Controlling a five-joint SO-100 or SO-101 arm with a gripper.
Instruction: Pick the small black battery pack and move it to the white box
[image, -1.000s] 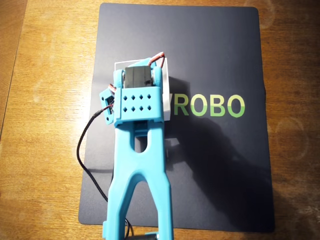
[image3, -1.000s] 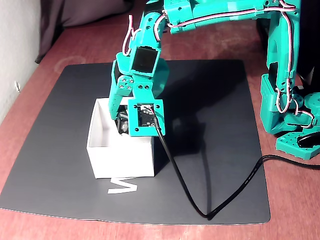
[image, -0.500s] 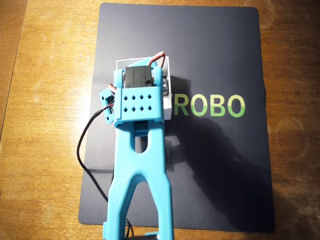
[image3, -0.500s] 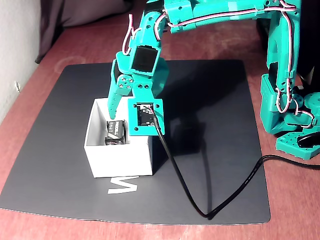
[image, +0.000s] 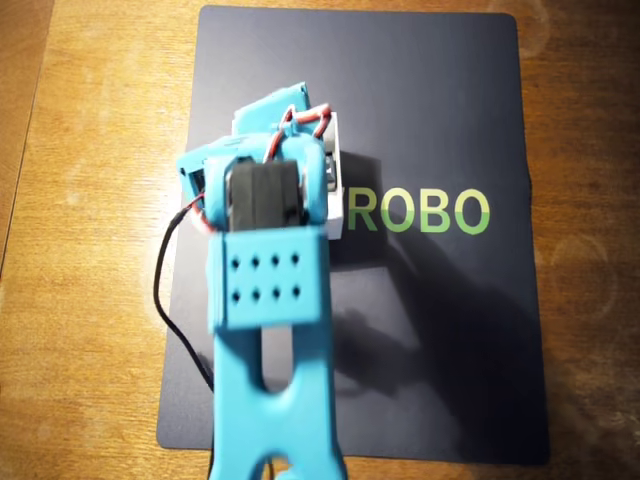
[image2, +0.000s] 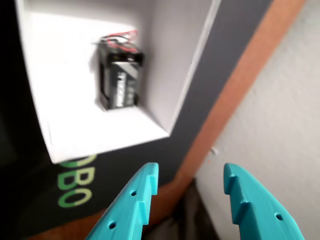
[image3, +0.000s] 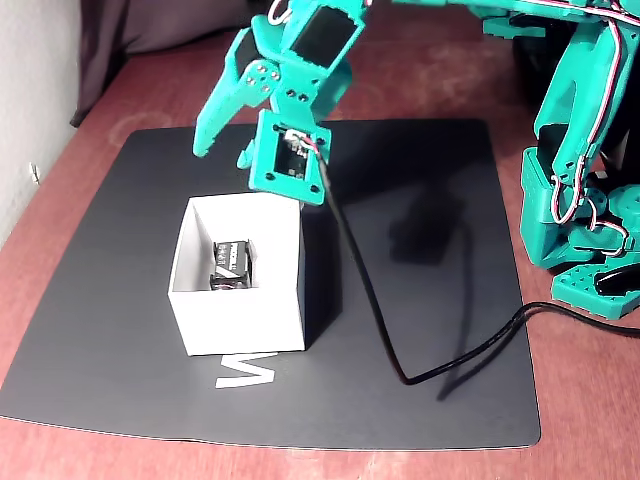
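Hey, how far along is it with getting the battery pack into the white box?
Essentially done: the small black battery pack lies on the floor of the white box, wires attached. The gripper is open and empty, raised above the box in the fixed view. Nothing is in hand; what looks left is pulling the arm away.

The arm (image3: 480, 20) is printed plastic, teal in the fixed view (sky blue from overhead), with black servo blocks (image: 262, 196) set into it. Thin red and white wires (image: 300, 120) loop along the links. A perforated plate (image: 268, 280) carries eight small holes. A black cable (image3: 370, 300) trails from the wrist camera mount (image3: 290, 158).
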